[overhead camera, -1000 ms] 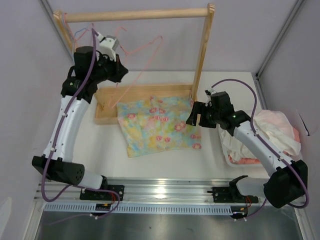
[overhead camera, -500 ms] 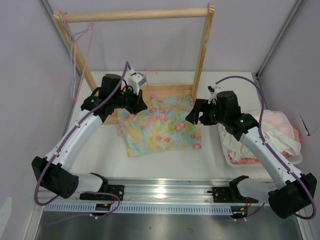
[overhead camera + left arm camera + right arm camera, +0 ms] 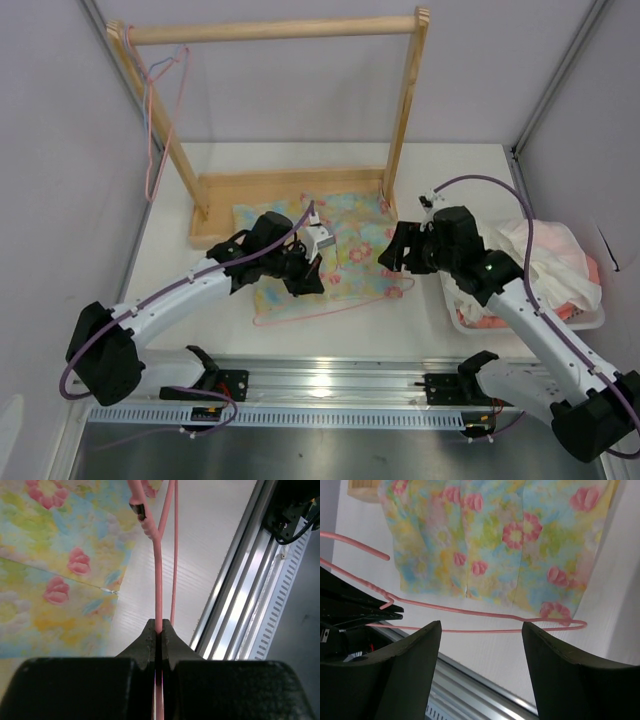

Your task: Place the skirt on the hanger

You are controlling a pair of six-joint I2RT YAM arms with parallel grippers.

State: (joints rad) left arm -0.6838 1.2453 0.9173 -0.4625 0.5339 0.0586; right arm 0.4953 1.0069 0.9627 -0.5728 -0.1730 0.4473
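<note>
The skirt (image 3: 345, 245) lies flat on the table in front of the wooden rack; it also shows in the left wrist view (image 3: 50, 570) and the right wrist view (image 3: 495, 540). The pale pink hanger (image 3: 330, 309) is held in the air above the skirt's near part. My left gripper (image 3: 310, 280) is shut on the hanger's wire (image 3: 157, 580) near its twisted neck. My right gripper (image 3: 390, 258) is open and empty, above the skirt's right near corner, with the hanger's wire (image 3: 470, 612) just beyond its fingertips.
A wooden rack (image 3: 280, 30) stands behind the skirt, its base board (image 3: 290, 182) touching the skirt's far edge. Other thin hangers (image 3: 152, 110) hang at the rail's left end. A white tray (image 3: 585, 322) with a white-and-pink clothes heap sits at right. A metal rail (image 3: 330, 378) runs along the near edge.
My left arm has swung down from the rack with the pink hanger and still holds it in the air above the skirt's near part. My right gripper has shifted slightly nearer and stays open.
</note>
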